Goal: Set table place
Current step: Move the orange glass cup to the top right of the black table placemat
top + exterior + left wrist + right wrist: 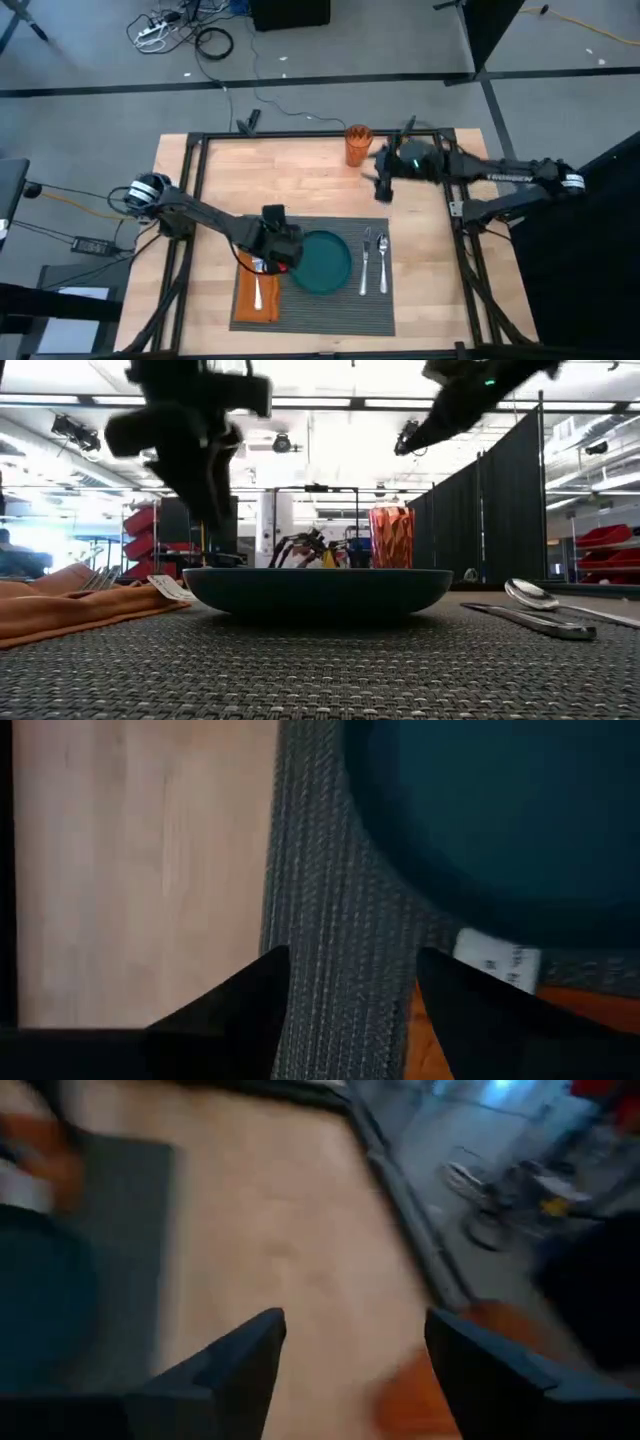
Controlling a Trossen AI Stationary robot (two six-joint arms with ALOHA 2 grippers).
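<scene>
The grey ribbed placemat (330, 310) lies on the wood table (300, 180), toward its near edge. On the placemat rest a teal plate (322, 262), a knife (366, 262) and a spoon (383, 262) to the plate's right, and an orange napkin (258, 292) with a utensil on it to the plate's left. My left gripper (350, 970) hangs open above the mat between plate (500, 800) and napkin (560, 1010). My right gripper (383, 188) is open in the air near the orange cup (358, 145) at the table's far side.
The black frame (300, 135) runs along the table's edges. Bare wood lies between the cup and the placemat's far edge. In the low view the cup (391, 537) stands behind the plate (318, 592), with the spoon (535, 595) to its right.
</scene>
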